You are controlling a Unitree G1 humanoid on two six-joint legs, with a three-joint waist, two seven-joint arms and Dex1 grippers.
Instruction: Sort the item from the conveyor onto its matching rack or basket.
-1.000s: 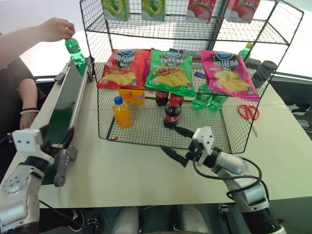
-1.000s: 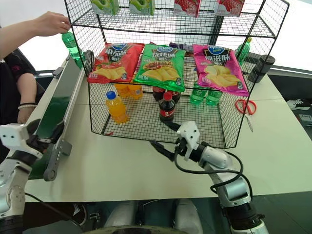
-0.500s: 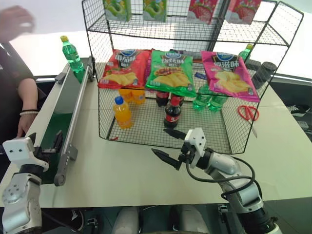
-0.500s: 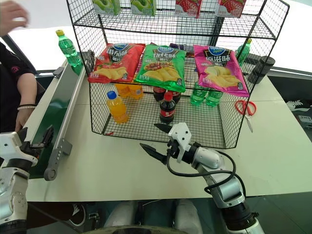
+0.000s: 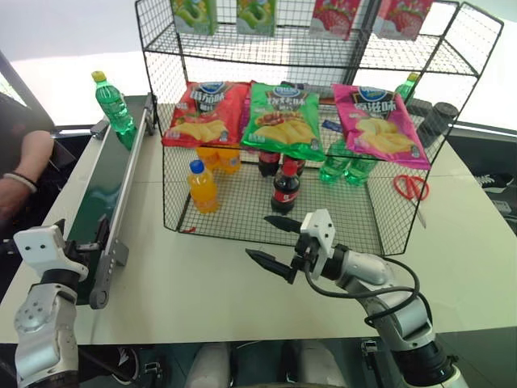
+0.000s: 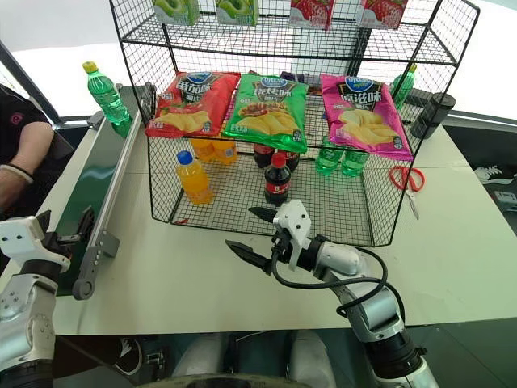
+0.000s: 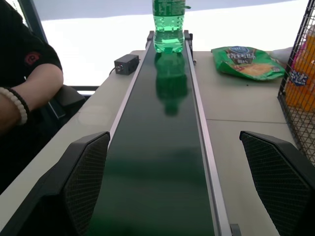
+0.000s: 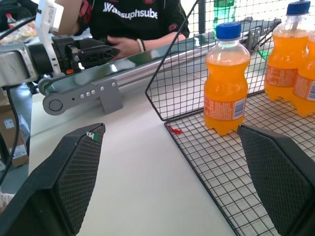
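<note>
Green soda bottle [image 5: 113, 103], yellow cap, stands upright at the far end of the conveyor [image 5: 101, 196], on the dark-green belt between the grey rails; nothing touching it. In my left wrist view it sits dead ahead on the belt.

Left gripper [image 5: 89, 241] hangs at the near end of the conveyor, jaws spread wide, nothing between them.

Right gripper [image 5: 273, 242] hovers over the table [image 5: 210, 283] just in front of the wire basket [image 5: 266, 206], jaws fully apart and empty, one finger near the basket's front edge.

Inside the basket: orange-drink bottle [image 5: 201, 186] with blue cap near the front left, cola bottle [image 5: 284, 185] mid-floor, more green bottles [image 5: 346, 168] further back. Snack bags [image 5: 283, 117] hang above.

A person's forearm [image 5: 18, 166] rests left of the conveyor. Red scissors [image 5: 413, 186] lie right of the basket.
</note>
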